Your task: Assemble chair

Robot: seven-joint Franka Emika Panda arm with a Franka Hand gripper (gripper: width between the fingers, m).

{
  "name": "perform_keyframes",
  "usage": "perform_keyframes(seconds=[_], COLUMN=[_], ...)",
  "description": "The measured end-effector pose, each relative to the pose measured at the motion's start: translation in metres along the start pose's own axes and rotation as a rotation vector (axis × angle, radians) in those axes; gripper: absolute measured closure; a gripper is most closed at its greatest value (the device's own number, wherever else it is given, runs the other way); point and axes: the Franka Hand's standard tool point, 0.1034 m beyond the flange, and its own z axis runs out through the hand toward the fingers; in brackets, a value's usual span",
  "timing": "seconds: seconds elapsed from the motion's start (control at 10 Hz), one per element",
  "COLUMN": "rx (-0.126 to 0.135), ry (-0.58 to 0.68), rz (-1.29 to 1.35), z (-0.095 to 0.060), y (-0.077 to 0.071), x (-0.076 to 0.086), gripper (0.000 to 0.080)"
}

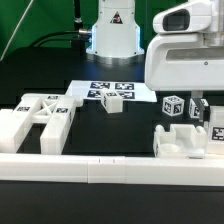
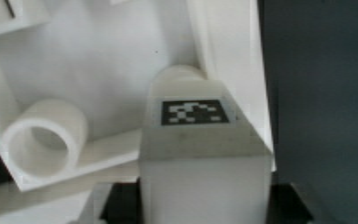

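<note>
In the wrist view a white square chair leg [image 2: 201, 150] with a black-and-white tag runs straight between the jaws, and my gripper [image 2: 202, 205] is shut on it. The dark fingers [image 2: 123, 200] press on both of its sides. Behind the leg lies a white chair part with a round hole [image 2: 44, 135]. In the exterior view my gripper [image 1: 201, 112] hangs low at the right, under the robot housing, over a white slotted part [image 1: 180, 143]. A tagged cube [image 1: 175, 105] sits just beside it. A large flat slotted panel [image 1: 40, 120] lies at the exterior view's left.
A small tagged cube [image 1: 112, 98] stands on the marker board [image 1: 100, 88] at the middle back. A long white border rail [image 1: 110, 168] runs along the front. The robot base [image 1: 112, 30] stands at the back.
</note>
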Motion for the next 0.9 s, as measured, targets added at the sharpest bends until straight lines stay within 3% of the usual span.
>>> perform_keyframes(seconds=[0.9], rx=[-0.02], ry=[0.021], rz=[0.761], z=[0.0005], y=[0.0005], x=[-0.0022], gripper=[0.0514])
